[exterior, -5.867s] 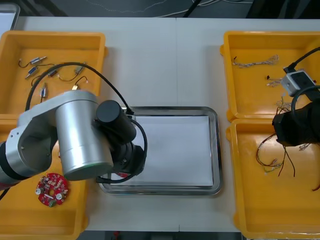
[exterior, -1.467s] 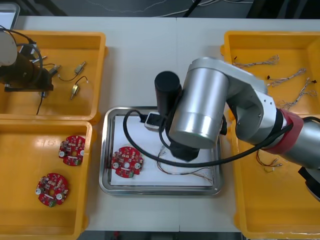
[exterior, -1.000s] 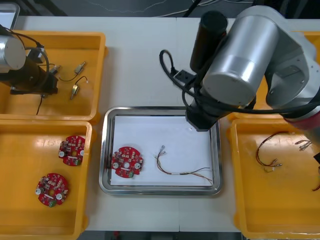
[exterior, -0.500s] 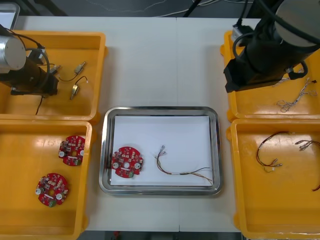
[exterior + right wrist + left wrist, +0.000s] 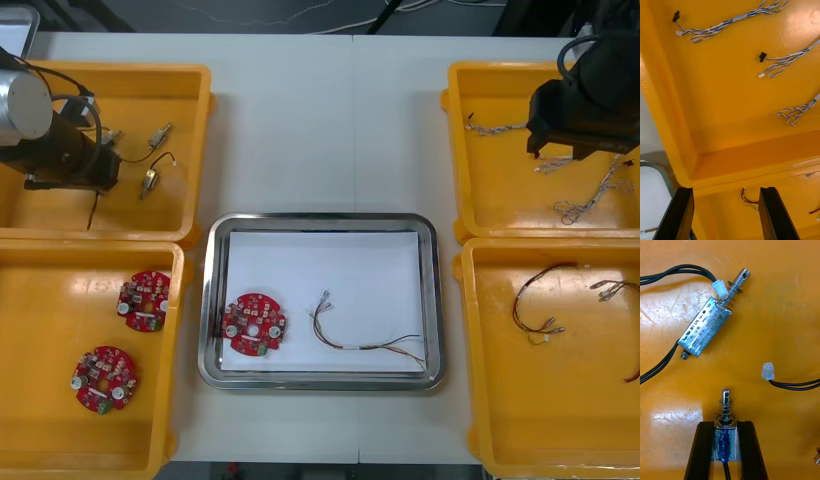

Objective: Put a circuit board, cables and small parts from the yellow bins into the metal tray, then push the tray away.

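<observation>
In the left wrist view my left gripper (image 5: 725, 426) is shut on a small metal part (image 5: 725, 435) with a black lead, low over the floor of the far left yellow bin (image 5: 180, 200). A second small metal part (image 5: 706, 331) lies just beyond the fingertips. From the front, my left arm (image 5: 62, 155) sits over that bin. My right gripper (image 5: 725, 191) stands open with nothing between its fingers, above the far right yellow bin (image 5: 462, 200), where twisted blue and white cables (image 5: 724, 25) lie. The metal tray (image 5: 430, 300) holds a red circuit board (image 5: 254, 323) and a red and yellow cable (image 5: 365, 342).
Two more circuit boards (image 5: 143, 299) (image 5: 102, 378) lie in the near left bin. The near right bin (image 5: 480, 400) holds red, yellow and black cables (image 5: 535, 305). Further small metal parts (image 5: 155, 178) lie beside my left arm. A white plug (image 5: 768, 371) on a black lead lies near the fingers.
My left gripper has closed on the small metal part. My right arm has swung from above the tray's far right corner out over the far right bin, still open.
</observation>
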Robot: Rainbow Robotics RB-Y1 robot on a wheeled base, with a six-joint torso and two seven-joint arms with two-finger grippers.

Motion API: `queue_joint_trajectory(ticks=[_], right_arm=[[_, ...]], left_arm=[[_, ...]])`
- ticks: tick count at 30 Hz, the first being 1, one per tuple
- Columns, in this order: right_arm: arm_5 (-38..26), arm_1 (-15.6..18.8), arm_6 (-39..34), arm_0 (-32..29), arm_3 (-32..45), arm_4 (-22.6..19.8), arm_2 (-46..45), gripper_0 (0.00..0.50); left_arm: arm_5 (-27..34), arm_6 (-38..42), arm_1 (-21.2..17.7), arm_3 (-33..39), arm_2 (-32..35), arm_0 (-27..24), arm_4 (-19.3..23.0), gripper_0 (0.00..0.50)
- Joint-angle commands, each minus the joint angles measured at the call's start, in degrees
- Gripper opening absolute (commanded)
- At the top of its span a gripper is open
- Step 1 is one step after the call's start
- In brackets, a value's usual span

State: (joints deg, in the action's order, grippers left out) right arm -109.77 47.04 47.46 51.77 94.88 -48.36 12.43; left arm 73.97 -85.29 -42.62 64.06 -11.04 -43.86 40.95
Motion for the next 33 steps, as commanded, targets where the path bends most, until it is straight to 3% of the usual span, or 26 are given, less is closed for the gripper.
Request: queue_joint_trajectory(ticks=[1, 3, 10, 15, 21, 33], right_arm=[[-0.2, 2.5, -1.8, 1.5, -2.4, 2.0, -4.8, 0.500], [-0.2, 2.5, -1.8, 1.5, -3.5, 3.4, -6.0, 0.500], [-0.2, 2.0, -1.1, 1.5, -6.8, 6.6, -9.4, 0.500], [-0.2, 1.3, -0.5, 1.5, -10.1, 9.5, -10.6, 0.500], [1.8, 0.6, 0.3, 1.5, -14.2, 13.2, -11.4, 0.500], [10.3, -1.0, 3.8, 1.5, -22.8, 13.7, -13.7, 0.500]], left_arm=[[0.6, -5.3, -2.6, 2.6, -0.8, 1.4, 0.9, 0.058], [0.6, -5.2, -2.7, 2.6, -0.8, 1.4, 1.0, 0.000], [1.8, -5.1, -3.3, 3.4, -0.1, 1.4, 1.8, 0.000], [8.3, -5.1, -4.8, 7.4, 3.4, 1.4, 6.2, 0.000], [15.6, -4.2, -5.7, 11.9, 6.2, 1.4, 6.6, 0.000], [24.6, 2.1, -6.3, 19.8, 8.1, 1.4, 7.4, 0.000]])
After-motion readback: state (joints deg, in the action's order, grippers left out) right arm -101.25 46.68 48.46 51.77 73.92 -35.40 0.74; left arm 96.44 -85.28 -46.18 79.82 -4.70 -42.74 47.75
